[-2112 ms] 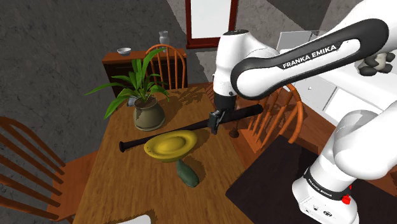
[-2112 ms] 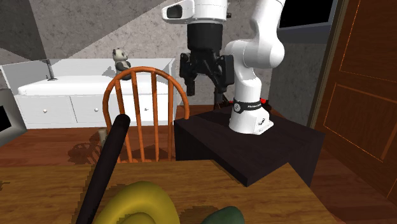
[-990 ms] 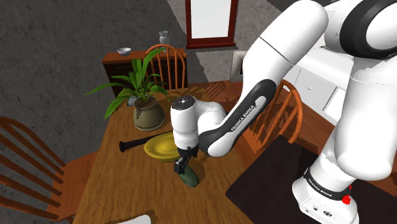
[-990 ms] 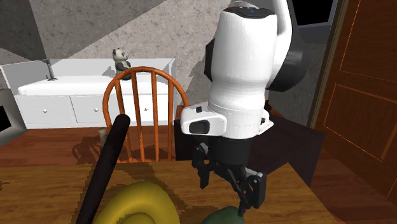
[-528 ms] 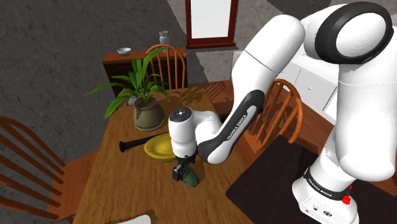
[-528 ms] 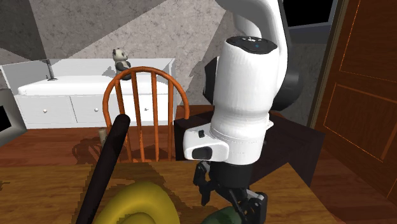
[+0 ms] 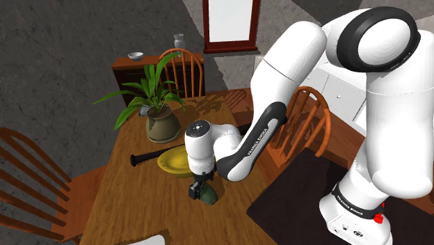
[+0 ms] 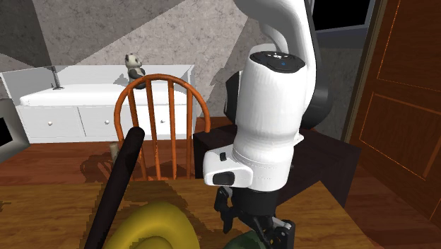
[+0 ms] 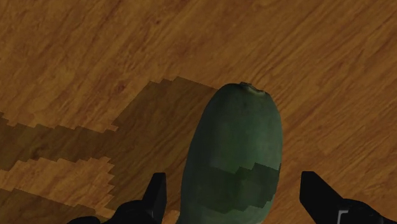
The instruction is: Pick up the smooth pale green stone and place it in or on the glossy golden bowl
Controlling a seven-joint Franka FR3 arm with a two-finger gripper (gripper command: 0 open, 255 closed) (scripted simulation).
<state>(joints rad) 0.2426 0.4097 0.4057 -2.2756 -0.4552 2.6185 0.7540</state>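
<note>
Shoulder view: on the wooden surface (image 7: 125, 195), the yellow bowl (image 7: 172, 161) sits just left of the tool (image 7: 200, 189), which is down over the stone (image 7: 208, 200). Bare wood separates the stone from the surface's right edge. In the wrist view the fingers (image 9: 157, 194) stand wide, straddling the smooth, dark green, elongated stone without touching it.

Arm (image 7: 245, 145) folded low, pincer (image 9: 233, 191) spread wide
</note>
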